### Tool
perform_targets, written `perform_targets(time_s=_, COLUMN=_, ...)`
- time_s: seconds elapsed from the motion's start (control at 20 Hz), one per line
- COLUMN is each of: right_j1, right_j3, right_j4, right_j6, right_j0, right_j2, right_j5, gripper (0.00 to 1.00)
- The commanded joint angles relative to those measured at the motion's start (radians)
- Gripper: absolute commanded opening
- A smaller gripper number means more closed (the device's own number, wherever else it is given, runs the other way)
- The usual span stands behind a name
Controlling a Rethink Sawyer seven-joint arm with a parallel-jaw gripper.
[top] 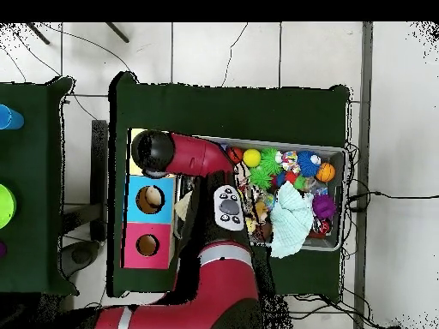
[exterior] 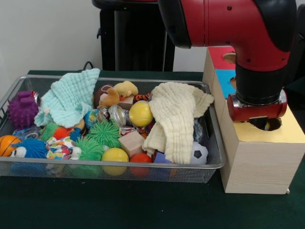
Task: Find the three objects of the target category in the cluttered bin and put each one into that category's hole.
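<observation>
Here, front of bin: the bin (exterior: 217, 164) sits on the green table; just behind its near wall lie a yellow ball (exterior: 115, 155), a soccer ball (exterior: 199, 153) and one knotted bundle (exterior: 59, 148) of white fabric with coloured patches.

Mid bin: a cream cloth (exterior: 176, 117) drapes over the clutter on one side, a mint cloth (exterior: 69, 98) on the other; spiky green balls (exterior: 102, 133) lie between them. Other bundles may be hidden under the cloths; I cannot tell.

Yellow-topped box: the hole (exterior: 265, 125) shows only partly, directly under the arm's end.

Gripper: the gripper (exterior: 259, 123) hangs at the hole's mouth; its claw is closed or closing, but whether it is holding anything cannot be told.

Farther boxes: the blue-topped box (top: 150, 199) and the red-topped box (top: 147, 245) stand beyond, untouched.

Step in hand: by my reading, a drop at the yellow box's hole.

Next move: it likely calls for lifting clear, travelling over the bin, and descending on the visible bundle without snagging a cloth.
</observation>
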Motion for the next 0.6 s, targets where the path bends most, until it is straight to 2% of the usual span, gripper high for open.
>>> perform_targets(time_s=0.05, right_j1=0.139, right_j3=0.021, right_j4=0.011, right_j6=0.273, right_j0=0.014, right_j2=-0.031, right_j5=0.232, gripper=0.0)
perform_targets(time_s=0.6, right_j1=0.139, right_j3=0.03, right_j4=0.034, right_j6=0.255, right_j0=0.02, right_j2=-0.036, right_j5=0.21, gripper=0.0)
